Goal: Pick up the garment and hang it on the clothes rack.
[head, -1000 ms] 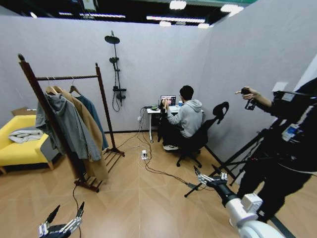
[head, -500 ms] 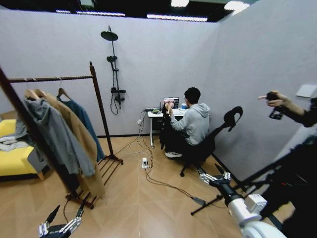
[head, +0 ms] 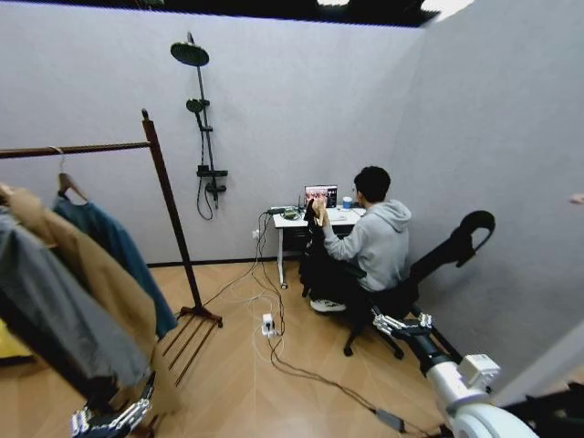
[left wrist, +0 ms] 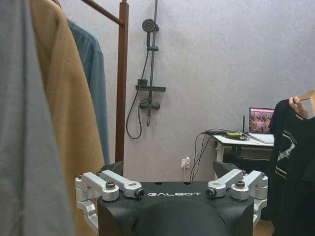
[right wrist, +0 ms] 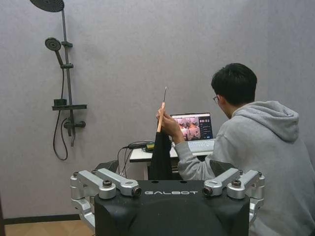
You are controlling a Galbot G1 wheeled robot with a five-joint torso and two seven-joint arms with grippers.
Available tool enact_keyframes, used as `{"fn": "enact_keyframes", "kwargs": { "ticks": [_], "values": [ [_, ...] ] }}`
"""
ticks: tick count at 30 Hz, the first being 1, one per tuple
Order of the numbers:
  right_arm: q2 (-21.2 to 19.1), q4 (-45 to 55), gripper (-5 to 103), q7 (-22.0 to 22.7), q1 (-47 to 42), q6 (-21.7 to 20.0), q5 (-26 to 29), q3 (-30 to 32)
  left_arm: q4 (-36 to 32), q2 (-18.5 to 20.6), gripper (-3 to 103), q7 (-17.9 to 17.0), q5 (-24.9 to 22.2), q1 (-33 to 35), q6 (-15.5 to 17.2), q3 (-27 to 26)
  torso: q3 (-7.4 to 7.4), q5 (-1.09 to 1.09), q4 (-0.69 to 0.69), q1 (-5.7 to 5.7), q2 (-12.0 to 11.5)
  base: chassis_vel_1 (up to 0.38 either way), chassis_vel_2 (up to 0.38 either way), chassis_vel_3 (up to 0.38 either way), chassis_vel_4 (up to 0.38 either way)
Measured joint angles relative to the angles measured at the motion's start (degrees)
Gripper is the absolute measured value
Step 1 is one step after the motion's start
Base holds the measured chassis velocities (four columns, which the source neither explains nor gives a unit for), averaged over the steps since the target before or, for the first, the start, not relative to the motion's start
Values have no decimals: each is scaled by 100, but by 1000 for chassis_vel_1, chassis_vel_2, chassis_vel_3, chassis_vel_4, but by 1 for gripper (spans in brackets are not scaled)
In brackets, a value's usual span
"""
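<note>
The clothes rack [head: 162,203] is the biggest thing in the room: a dark reddish-brown post with a knob on top, a rail running off from it toward the robot's left, and a slatted base on the wooden floor. Three pieces hang from that rail: a grey hoodie [head: 50,315] nearest the robot, a tan coat [head: 91,269] behind it, and a dark teal-blue shirt [head: 114,251] closest to the post.

Well to the right of the rack a person in a grey hooded top [head: 376,245] sits on an office chair at a small white desk [head: 297,219] against the back wall, a laptop [head: 321,194] open on it. A shower fitting [head: 203,119] is fixed to the wall between the rack's post and the desk.

The garment [right wrist: 160,153] is well apart from the rack, over at the desk: the seated person's hand [right wrist: 166,123] holds its light wooden hanger [right wrist: 161,116] up, and the black cloth hangs straight down from it in front of the desk.

The right pincer [head: 400,322] is stretched out low toward the chair, far right of the rack, its fingers spread apart and holding nothing. The left pincer [head: 111,420] sits low at the foot of the hanging clothes, also spread apart and holding nothing.
</note>
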Motion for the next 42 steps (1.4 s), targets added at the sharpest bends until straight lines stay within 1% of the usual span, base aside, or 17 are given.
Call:
{"fn": "enact_keyframes", "kwargs": {
  "ticks": [2,4,6,7,10,13,15,18,19,21,24,26,27,29,30,35,42],
  "values": [
    [-9,1,100,14,8,-3,14,16,0,0,100,0,0,0,0,0,-2,-8,0,-1,1,-377,363,349,-379],
    [-32,14,100,38,5,-16,91,96,-1,0,100,0,0,0,0,0,-1,5,1,-1,1,-353,380,365,-379],
    [-45,34,100,39,-15,-24,142,152,0,0,100,0,0,0,0,0,0,1,0,0,0,-381,342,347,-368],
    [-57,55,100,39,-25,-24,173,190,1,0,100,-1,0,0,0,0,-2,-10,-3,0,1,-381,334,416,-368],
    [-93,51,100,64,-15,-43,222,243,-1,0,100,1,0,0,0,0,-1,7,0,-1,1,-367,360,330,-359],
    [-120,35,100,113,21,-82,231,242,0,0,100,0,0,0,0,0,-1,-10,-2,0,1,-352,352,357,-360],
    [-158,-17,100,252,73,-98,226,138,0,0,100,0,0,0,0,-1,-1,6,1,-1,1,-374,379,363,-355],
    [-210,-92,100,357,128,-80,159,-11,0,0,100,-1,0,0,0,0,-2,-9,-2,0,1,-361,366,347,-345],
    [-242,-141,100,431,180,-81,104,-82,0,0,100,1,0,0,0,0,-2,2,-1,-3,2,-328,394,349,-364],
    [-242,-141,100,431,180,-81,104,-82,0,0,100,1,0,0,0,0,-2,2,-1,-3,2,-328,394,349,-364],
    [-360,-270,100,742,430,-101,-41,-252,0,0,100,-1,0,0,0,0,-2,-9,-2,-1,1,-369,329,343,-345],
    [-566,-563,100,847,800,-99,-37,-330,0,0,100,1,0,0,0,0,0,5,1,1,0,-324,327,318,-309],
    [-566,-563,100,847,800,-99,-37,-330,0,0,100,1,0,0,0,0,0,5,1,1,0,-265,320,318,-278],
    [-933,-1112,100,893,1244,218,-11,-386,0,1,100,1,0,0,0,0,2,-6,-2,8,-3,-262,256,215,-231],
    [-1190,-1379,100,894,1468,329,38,-391,0,0,100,0,0,-1,0,0,2,2,1,7,-3,-158,222,110,-122],
    [-1550,-1548,100,829,1644,333,247,-395,0,0,100,0,0,-1,0,0,0,-5,2,1,-1,-78,123,63,2],
    [-1574,-1578,103,846,1678,349,333,-471,0,0,100,0,0,0,0,0,-4,-1,-3,-9,4,39,-77,-60,46]
  ]
}}
